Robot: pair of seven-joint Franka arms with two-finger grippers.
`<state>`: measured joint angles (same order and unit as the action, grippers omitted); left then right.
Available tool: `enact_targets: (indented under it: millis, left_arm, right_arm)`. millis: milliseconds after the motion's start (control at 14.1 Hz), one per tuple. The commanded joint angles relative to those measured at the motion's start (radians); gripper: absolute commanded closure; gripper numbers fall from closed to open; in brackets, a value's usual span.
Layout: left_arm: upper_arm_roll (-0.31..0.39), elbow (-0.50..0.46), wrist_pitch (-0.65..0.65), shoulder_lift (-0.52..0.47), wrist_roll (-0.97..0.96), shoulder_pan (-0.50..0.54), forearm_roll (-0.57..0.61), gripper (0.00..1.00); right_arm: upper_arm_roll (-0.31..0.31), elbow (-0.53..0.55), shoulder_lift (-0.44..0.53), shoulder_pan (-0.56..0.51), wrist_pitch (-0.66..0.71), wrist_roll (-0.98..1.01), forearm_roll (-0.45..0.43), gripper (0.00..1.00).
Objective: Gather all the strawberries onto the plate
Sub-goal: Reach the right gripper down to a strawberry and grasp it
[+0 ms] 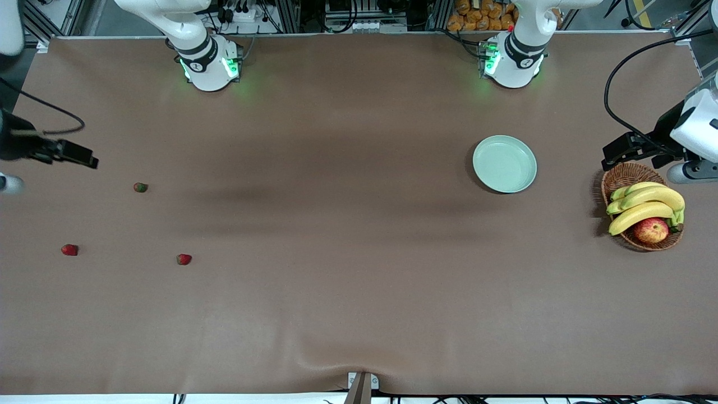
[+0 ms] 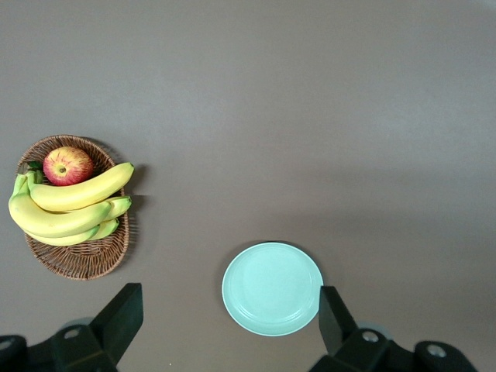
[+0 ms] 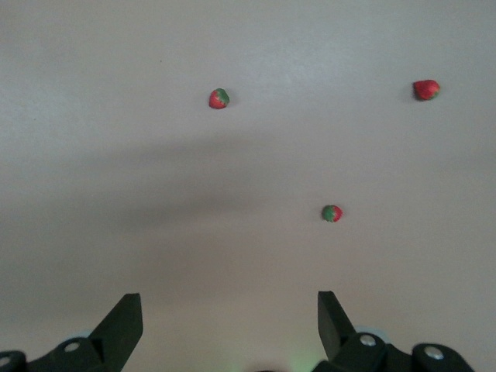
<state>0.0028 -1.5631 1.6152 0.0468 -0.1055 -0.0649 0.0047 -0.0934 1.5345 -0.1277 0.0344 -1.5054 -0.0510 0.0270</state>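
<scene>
Three small red strawberries lie apart on the brown table toward the right arm's end: one (image 1: 140,187) (image 3: 332,213), and two nearer the front camera (image 1: 69,249) (image 1: 184,259), seen also from the right wrist (image 3: 425,89) (image 3: 219,98). The pale mint-green plate (image 1: 504,164) (image 2: 271,288) sits empty toward the left arm's end. My right gripper (image 1: 84,158) (image 3: 229,298) hangs open over bare table beside the strawberries, holding nothing. My left gripper (image 1: 612,157) (image 2: 229,298) hangs open and empty over the table between the plate and the basket.
A brown wicker basket (image 1: 617,178) (image 2: 77,263) with bananas (image 1: 645,205) and a red-yellow apple (image 1: 651,230) stands at the left arm's end, beside the plate. A wide stretch of brown table separates the strawberries from the plate.
</scene>
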Motion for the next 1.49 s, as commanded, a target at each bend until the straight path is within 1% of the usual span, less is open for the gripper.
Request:
enact_targets:
  millis: [0, 141, 283, 424, 707, 920, 1132, 1273, 1415]
  left_arm:
    - [0.000, 0.006, -0.012, -0.002, -0.011, -0.004, -0.006, 0.00]
    - [-0.001, 0.006, -0.012, -0.002, -0.011, -0.009, -0.008, 0.00]
    - [-0.012, 0.006, -0.012, -0.002, -0.011, -0.004, -0.008, 0.00]
    - [-0.012, 0.006, -0.012, -0.002, -0.006, -0.001, -0.008, 0.00]
    - [-0.014, 0.008, -0.012, 0.005, -0.014, -0.007, -0.008, 0.00]
    - [-0.014, 0.008, -0.012, 0.005, -0.013, -0.007, -0.008, 0.00]
    - [-0.014, 0.008, -0.012, 0.005, -0.013, -0.007, -0.008, 0.00]
    - [-0.014, 0.006, -0.012, 0.007, -0.014, -0.007, -0.008, 0.00]
    - [-0.014, 0.006, -0.012, 0.010, -0.014, -0.007, -0.008, 0.00]
  right_arm:
    - [-0.003, -0.071, -0.093, 0.032, -0.012, -0.015, -0.005, 0.00]
    - [-0.003, -0.071, -0.134, 0.035, -0.053, -0.016, -0.004, 0.00]
    - [-0.003, -0.071, -0.196, 0.030, -0.107, -0.018, -0.004, 0.00]
    - [-0.003, -0.071, -0.234, 0.032, -0.125, -0.015, -0.007, 0.00]
    - [-0.003, -0.071, -0.341, 0.032, -0.249, -0.018, -0.004, 0.00]
    - [-0.002, -0.070, -0.389, 0.029, -0.314, -0.016, 0.010, 0.00]
    - [-0.003, -0.071, -0.455, 0.041, -0.337, -0.013, -0.002, 0.00]
    - [-0.002, -0.067, -0.478, 0.051, -0.445, -0.024, 0.014, 0.00]
    - [-0.002, -0.066, -0.519, 0.059, -0.472, -0.029, 0.019, 0.00]
